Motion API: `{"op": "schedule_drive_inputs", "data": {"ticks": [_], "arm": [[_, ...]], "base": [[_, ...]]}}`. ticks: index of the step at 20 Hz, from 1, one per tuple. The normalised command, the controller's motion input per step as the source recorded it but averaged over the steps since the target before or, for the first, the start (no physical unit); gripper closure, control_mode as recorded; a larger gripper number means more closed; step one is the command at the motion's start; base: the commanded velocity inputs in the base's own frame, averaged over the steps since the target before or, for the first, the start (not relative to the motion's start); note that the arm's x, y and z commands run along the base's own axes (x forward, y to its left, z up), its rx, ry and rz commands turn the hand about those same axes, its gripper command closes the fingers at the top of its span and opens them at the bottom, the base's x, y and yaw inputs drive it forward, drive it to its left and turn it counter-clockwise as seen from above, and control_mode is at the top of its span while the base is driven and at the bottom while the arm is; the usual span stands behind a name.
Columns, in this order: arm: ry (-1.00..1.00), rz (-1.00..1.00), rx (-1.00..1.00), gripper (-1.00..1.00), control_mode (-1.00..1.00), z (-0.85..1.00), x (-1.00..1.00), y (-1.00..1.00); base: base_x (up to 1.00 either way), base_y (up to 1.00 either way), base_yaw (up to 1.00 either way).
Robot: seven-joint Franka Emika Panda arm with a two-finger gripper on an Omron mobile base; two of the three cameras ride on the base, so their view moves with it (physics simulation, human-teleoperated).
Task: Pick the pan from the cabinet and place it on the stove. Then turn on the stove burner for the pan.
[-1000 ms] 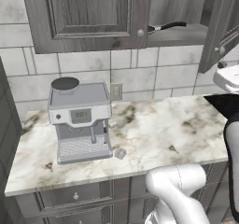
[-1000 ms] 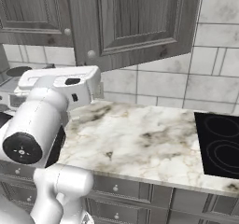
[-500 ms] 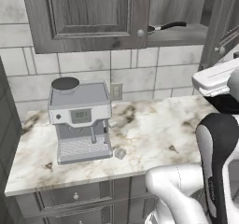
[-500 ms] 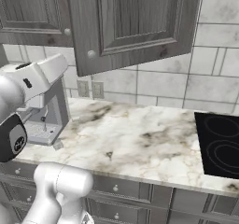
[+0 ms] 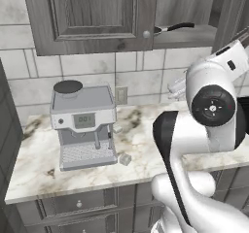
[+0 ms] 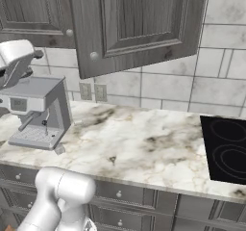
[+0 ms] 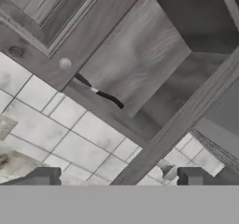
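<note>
The gripper [image 7: 114,178] is standing wide open and empty, pointing up at the open cabinet [image 7: 140,55]. Over the last second the arm has been swinging leftward toward that opening. The pan [image 5: 170,29] is sitting on the cabinet shelf, its black handle [image 7: 105,96] poking out. The stove [image 6: 226,148] is lying far right on the table [image 6: 139,148]. The reach looks to be starting.

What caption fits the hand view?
Open gripper facing the open cabinet, pan handle showing on its shelf.
</note>
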Motion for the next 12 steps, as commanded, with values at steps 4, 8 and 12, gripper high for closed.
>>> {"op": "schedule_drive_inputs", "data": {"ticks": [4,8,12], "arm": [[0.18,-0.16,-0.16,-1.0,-1.0,-0.2,0.68,0.03],[0.17,-0.13,-0.13,-1.0,-1.0,-0.23,0.73,0.0],[0.15,-0.09,-0.08,-1.0,-1.0,-0.15,0.66,-0.01]], "base": [[0.0,0.0,0.0],[0.0,0.0,0.0],[0.0,0.0,0.0]]}}
